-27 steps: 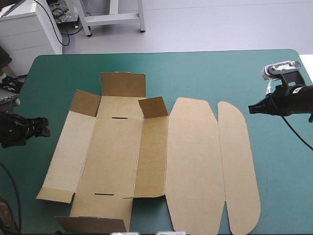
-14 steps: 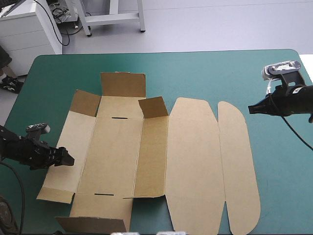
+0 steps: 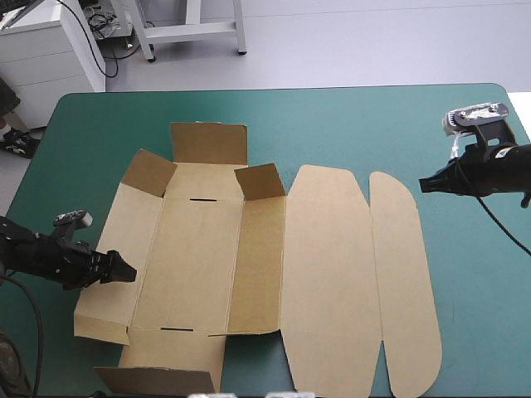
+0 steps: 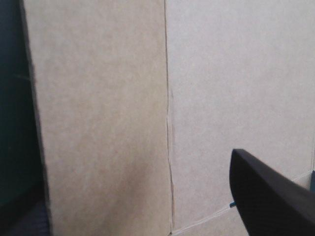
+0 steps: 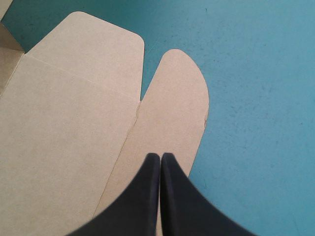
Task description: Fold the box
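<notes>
Brown box [image 3: 249, 274] flat, long axis left-right; left gripper [image 3: 129, 272], spread wide, at its left wall [image 3: 108, 249], nearer. Right gripper [image 3: 423, 184] pinched closed, by the table's [image 3: 332, 116] right edge.

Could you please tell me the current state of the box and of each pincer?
box: unfolded, lying mostly flat, with its far flaps tilted up.
left pincer: open, at the left side panel.
right pincer: shut, holding nothing, by the far end of the rounded flap.
</notes>
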